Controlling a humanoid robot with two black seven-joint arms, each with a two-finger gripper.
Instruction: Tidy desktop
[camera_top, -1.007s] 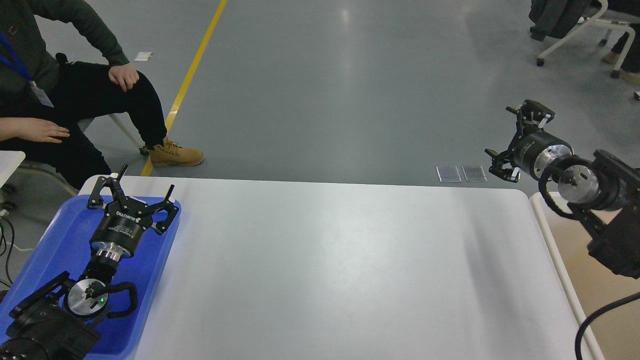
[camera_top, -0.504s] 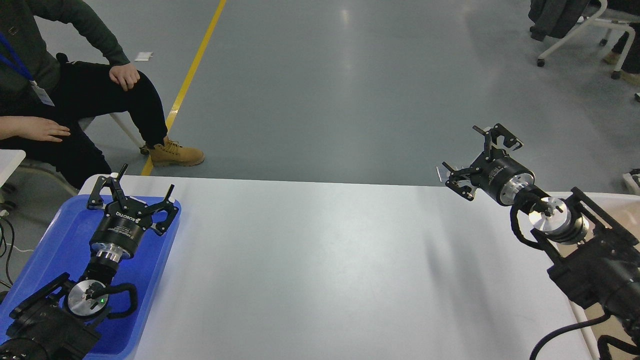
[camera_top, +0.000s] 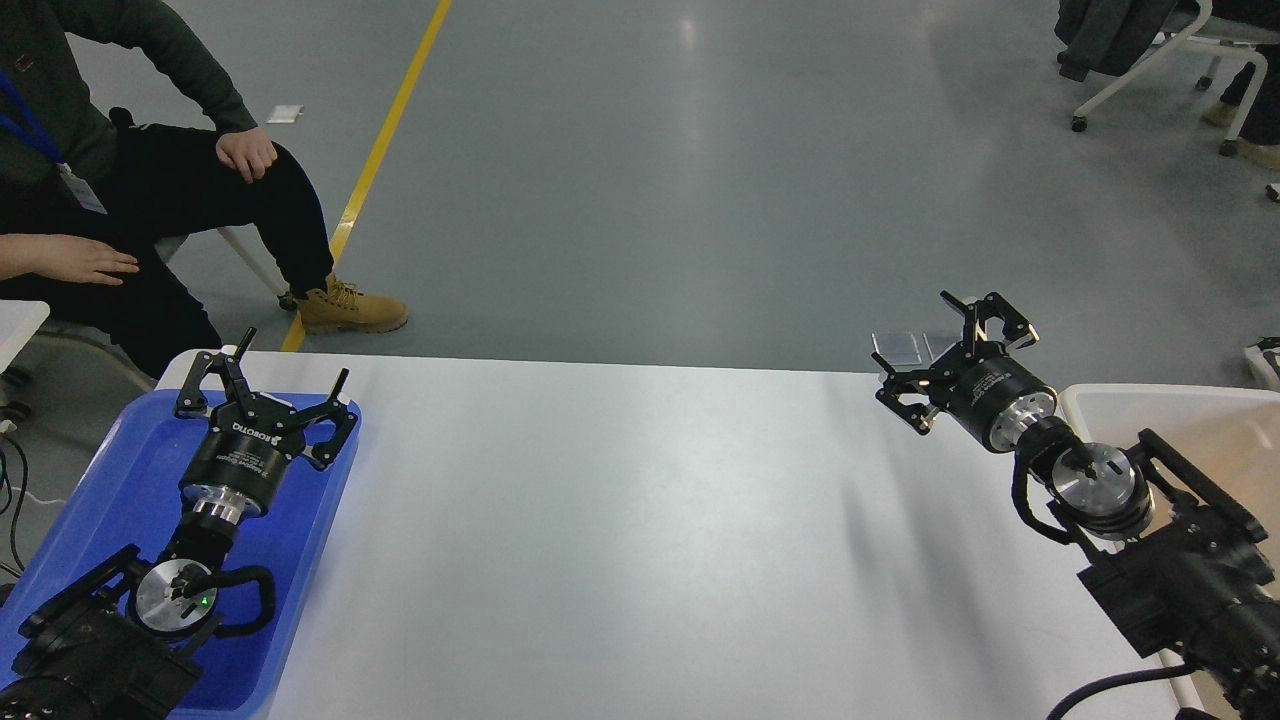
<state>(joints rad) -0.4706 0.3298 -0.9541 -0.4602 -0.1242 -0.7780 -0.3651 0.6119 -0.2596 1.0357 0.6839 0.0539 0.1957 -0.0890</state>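
The desktop is a wide white tabletop with rounded corners, and nothing lies on its bare white surface. My left gripper hangs over the far end of a blue tray at the table's left edge, its fingers spread open and empty. My right gripper is over the table's far right corner, fingers spread open and empty, with the arm coming in from the lower right.
An off-white bin stands off the table's right edge, partly behind my right arm. A seated person is at the far left, with a tan boot near the table's corner. A chair is at the far right.
My right arm has swung left and down, from beside the bin to over the table's far right corner. The left arm has not moved.
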